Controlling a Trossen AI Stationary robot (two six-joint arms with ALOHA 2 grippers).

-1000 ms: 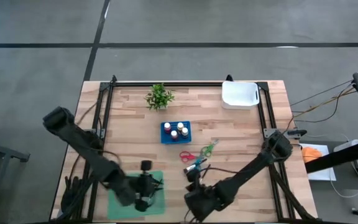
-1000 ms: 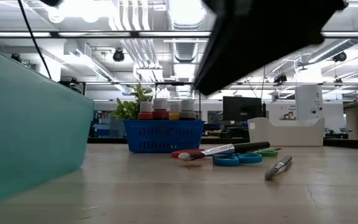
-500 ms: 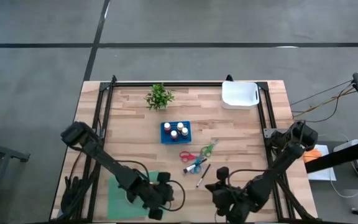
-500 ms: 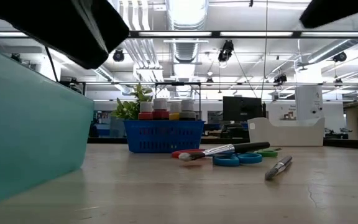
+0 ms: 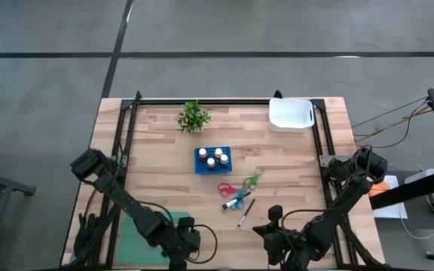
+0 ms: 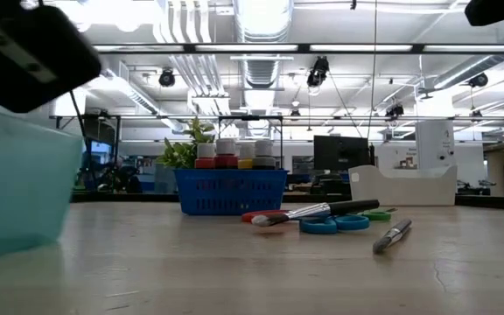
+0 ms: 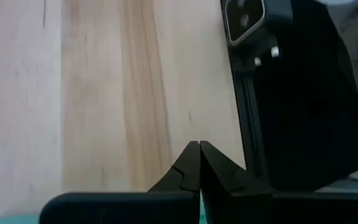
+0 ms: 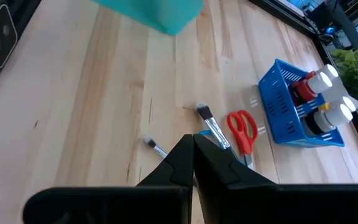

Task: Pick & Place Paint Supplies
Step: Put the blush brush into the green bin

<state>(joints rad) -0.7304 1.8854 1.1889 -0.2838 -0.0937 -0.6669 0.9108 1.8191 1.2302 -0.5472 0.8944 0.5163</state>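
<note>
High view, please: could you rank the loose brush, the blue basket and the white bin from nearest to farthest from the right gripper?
1. Loose brush, just ahead of the right gripper.
2. Blue basket, mid-table.
3. White bin, far right corner.

A grey concrete floor (image 5: 217, 30) was crossed by dark seams; long ceiling lights (image 6: 261, 17) and a distant monitor (image 6: 333, 153) were seen.

plant (image 5: 193, 117) far edge | white tray (image 5: 290, 114) far-right corner | teal bin (image 5: 148, 237) near-left
</note>
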